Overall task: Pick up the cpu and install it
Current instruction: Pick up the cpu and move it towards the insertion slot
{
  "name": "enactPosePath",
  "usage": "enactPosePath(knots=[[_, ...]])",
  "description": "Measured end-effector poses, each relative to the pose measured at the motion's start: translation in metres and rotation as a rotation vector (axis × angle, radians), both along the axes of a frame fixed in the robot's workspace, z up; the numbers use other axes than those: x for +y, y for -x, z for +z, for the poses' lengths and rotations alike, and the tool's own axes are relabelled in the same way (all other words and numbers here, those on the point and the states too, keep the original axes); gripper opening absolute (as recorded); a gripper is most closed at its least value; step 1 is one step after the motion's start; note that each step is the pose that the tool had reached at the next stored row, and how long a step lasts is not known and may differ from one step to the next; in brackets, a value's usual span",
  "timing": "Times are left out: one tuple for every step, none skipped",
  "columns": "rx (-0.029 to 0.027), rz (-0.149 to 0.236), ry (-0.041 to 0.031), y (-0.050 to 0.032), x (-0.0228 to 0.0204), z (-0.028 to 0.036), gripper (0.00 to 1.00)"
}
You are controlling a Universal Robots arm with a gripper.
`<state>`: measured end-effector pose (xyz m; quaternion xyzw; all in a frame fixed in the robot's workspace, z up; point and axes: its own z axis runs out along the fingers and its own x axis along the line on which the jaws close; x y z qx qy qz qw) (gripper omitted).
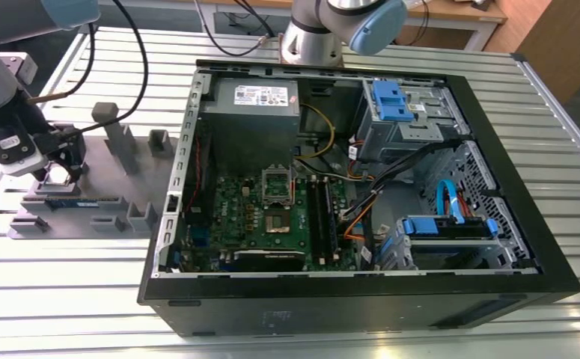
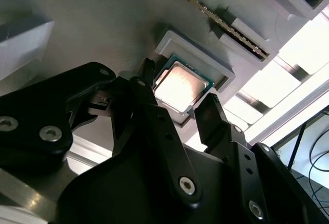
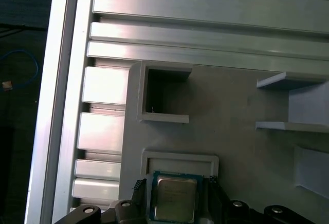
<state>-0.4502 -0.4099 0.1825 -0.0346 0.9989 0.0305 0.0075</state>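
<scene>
Note the pincer [image 2: 179, 87] at the grey holder block [image 3: 236, 152], partly open. See both black fingers [image 2: 154, 113] open on either side of the cpu [image 2: 181, 84], not gripping it.

Locate the cpu at the square raised-rim pocket [image 2: 205, 62] of the holder block, silvery metal lid facing the wrist cameras, green edge showing round the lid. Cannot tell whether seated in the pocket or raised just clear of it. Treat the faint print on the lid in the first wrist view as not legible.

Find the memory stick [image 2: 226, 26] standing on edge in a slot of the holder block, near the pocket, gold contacts visible. Note also an open rectangular recess [image 3: 164, 93] in the holder block, beside the pocket.

See the holder block resting on the slatted aluminium tabletop [image 1: 70, 262]. Find the open computer case [image 1: 370, 299] just beside the holder block, with a green board [image 1: 220, 217] inside, its metal-framed socket [image 1: 277, 183] well apart from the cpu. Note the white label [image 1: 257, 95] on the grey power-supply box [image 1: 254, 123]; print too small to read.
</scene>
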Motion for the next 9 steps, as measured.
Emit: enactPosePath(knots=[[0.0000, -0.001, 0.0002, 0.0000, 0.0000, 0.0000, 0.59], [0.0001, -0.001, 0.0003, 0.0000, 0.0000, 0.0000, 0.59], [0.0000, -0.001, 0.0002, 0.0000, 0.0000, 0.0000, 0.59], [0.0000, -0.002, 0.0002, 0.0000, 0.0000, 0.0000, 0.59], [0.0000, -0.002, 0.0004, 0.0000, 0.0000, 0.0000, 0.59], [-0.0001, -0.002, 0.0007, 0.0000, 0.0000, 0.0000, 0.59], [-0.0002, -0.002, 0.0009, 0.0000, 0.0000, 0.0002, 0.59], [-0.0002, -0.002, 0.0010, 0.0000, 0.0000, 0.0005, 0.59], [-0.0001, -0.002, 0.0011, 0.0000, 0.0000, 0.0007, 0.59]])
